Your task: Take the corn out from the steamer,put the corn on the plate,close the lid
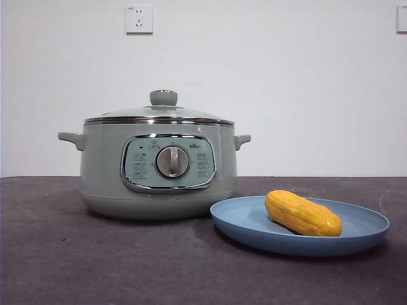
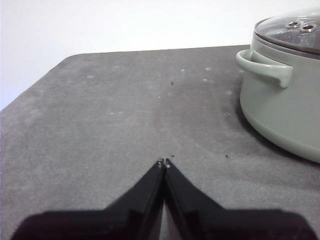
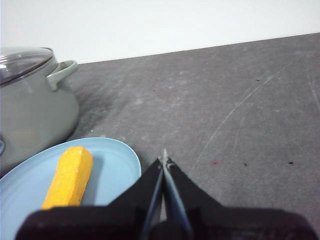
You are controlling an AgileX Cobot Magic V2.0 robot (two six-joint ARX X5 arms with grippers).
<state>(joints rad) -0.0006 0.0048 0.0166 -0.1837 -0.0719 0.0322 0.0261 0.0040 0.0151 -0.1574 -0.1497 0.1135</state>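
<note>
A: Corn [image 1: 303, 213] first. Location?

B: Lying on its side on the plate [image 1: 356, 244], toward the middle, long axis slanted. Short, stubby cob, yellow-orange, glossy, rounded ends, ridged along its length.

A: How would it handle?

B: My guess: light and stiff, likely a model cob. The gloss suggests it could slip, and a rounded body may roll. Best hold is across the middle, pincer square to the long axis.

A: Plate?

B: Wide, shallow, round, light blue, matte. It sits on the bench [image 1: 57, 254] just beside the steamer [image 1: 102, 178]; whether the two touch I cannot tell.

A: Steamer and lid?

B: Big round pot, pale sage green, smooth. Chrome-framed panel on the front with a silver dial [image 1: 172, 162], and a small handle on each side. The lid [image 1: 140, 112] is seated on it: domed glass, chrome rim, pale green knob [image 1: 163, 97]. Glass is breakable and heavier than the corn, so the knob is the place to grip.

A: Arms?

B: Left pincer [image 2: 164, 162]: tips together, holding nothing, over bare bench well off from the steamer's handle. Right pincer [image 3: 164, 161]: tips together, holding nothing, just off the plate's rim, corn nearby.

A: Bench surface?

B: Dark grey, felt-like, faintly scuffed and speckled.

A: Task status?

B: By the layout, all steps look done.
</note>
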